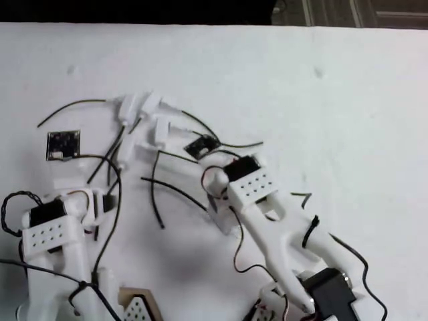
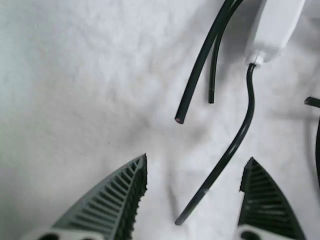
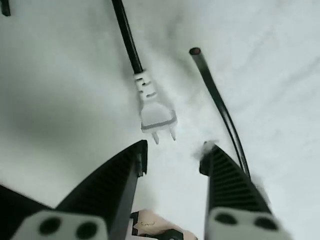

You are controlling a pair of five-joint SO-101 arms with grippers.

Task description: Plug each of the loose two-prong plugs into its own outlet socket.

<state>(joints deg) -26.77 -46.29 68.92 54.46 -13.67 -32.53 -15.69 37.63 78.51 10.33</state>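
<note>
A white two-prong plug [image 3: 156, 114] on a black cable lies flat on the white table, its prongs facing my right gripper [image 3: 175, 147]. That gripper is open just short of the prongs and holds nothing. My left gripper [image 2: 196, 162] is open low over the table, with a black cable [image 2: 225, 155] running between its fingers. That cable ends in a white body [image 2: 275, 27] beyond them. In the high view, several white outlet and plug bodies [image 1: 144, 117] lie clustered at centre left, between and beyond the two arms.
Loose black cables [image 1: 155, 194] curl across the table between the arms. A small dark square board [image 1: 63, 144] lies at the left and another [image 1: 200, 147] beside the right arm's wrist. A second black cable end [image 3: 215, 95] lies next to the plug.
</note>
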